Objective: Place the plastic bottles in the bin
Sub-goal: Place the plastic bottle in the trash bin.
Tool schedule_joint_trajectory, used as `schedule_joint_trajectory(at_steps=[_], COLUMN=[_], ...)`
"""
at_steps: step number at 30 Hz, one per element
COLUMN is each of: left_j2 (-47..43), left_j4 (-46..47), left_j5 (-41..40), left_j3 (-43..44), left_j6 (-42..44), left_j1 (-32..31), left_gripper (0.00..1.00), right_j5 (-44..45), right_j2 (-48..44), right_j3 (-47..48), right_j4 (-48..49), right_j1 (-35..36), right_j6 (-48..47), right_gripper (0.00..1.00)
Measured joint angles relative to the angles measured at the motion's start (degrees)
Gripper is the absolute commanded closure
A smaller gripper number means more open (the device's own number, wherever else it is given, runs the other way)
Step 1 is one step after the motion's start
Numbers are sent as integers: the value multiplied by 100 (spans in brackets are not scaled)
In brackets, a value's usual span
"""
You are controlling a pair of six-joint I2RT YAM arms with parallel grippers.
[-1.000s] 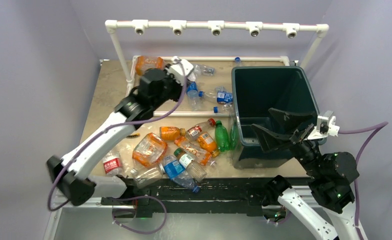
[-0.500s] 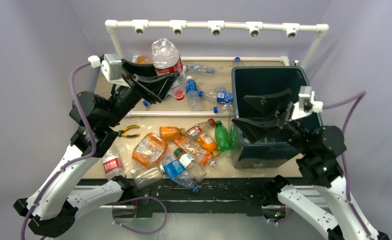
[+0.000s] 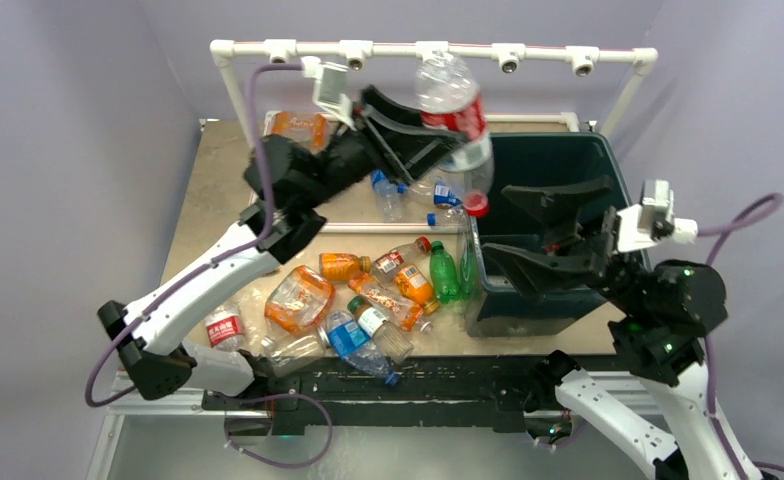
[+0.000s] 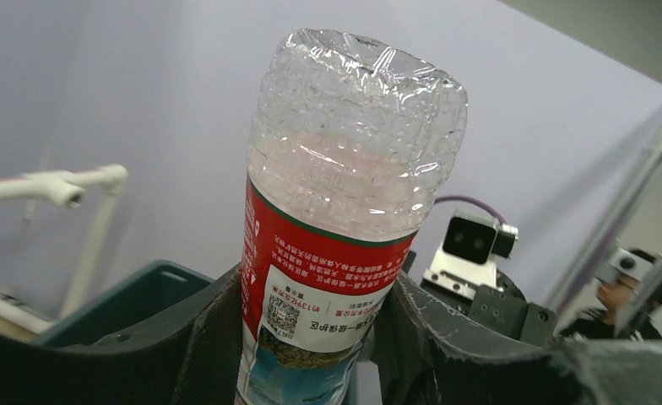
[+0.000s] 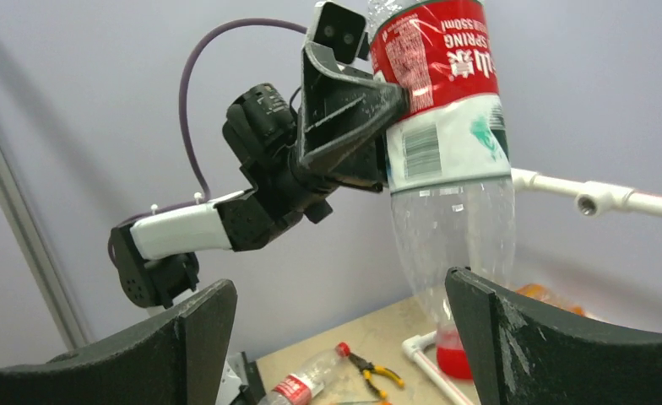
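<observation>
bright, even light (soft shadows)

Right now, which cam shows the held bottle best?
Top external: the whole bottle shows, base up and red cap down. Left wrist gives only its base and label, with the cap out of sight. Right wrist cuts off the base and shows the label down to the cap.

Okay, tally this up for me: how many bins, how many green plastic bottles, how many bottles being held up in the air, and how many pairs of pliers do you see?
Bin: 1
Green bottle: 1
Held-up bottle: 1
Pliers: 1
Total: 4
</observation>
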Motion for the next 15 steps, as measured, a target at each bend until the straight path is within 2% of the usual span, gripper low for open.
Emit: schedule_joint_trajectory(at_steps=[3, 6, 11, 15], left_j2=[455, 688, 647, 472], left_j4=[-44, -76, 37, 83], left_j5=[96, 133, 66, -7], left_j3=[424, 623, 420, 149], left_j6=[129, 219, 208, 175], left_j1=[-542, -732, -811, -911], left_gripper=[100, 100, 100, 100], right_j5=[83, 409, 1123, 1211], right_j2=[-315, -562, -621, -507], right_j3=[24, 28, 76, 81], right_j4=[-125, -378, -894, -1137], right_j1=[-35, -44, -61, -52], right_j6=[-179, -376, -680, -765], right_gripper=[1, 1, 1, 2])
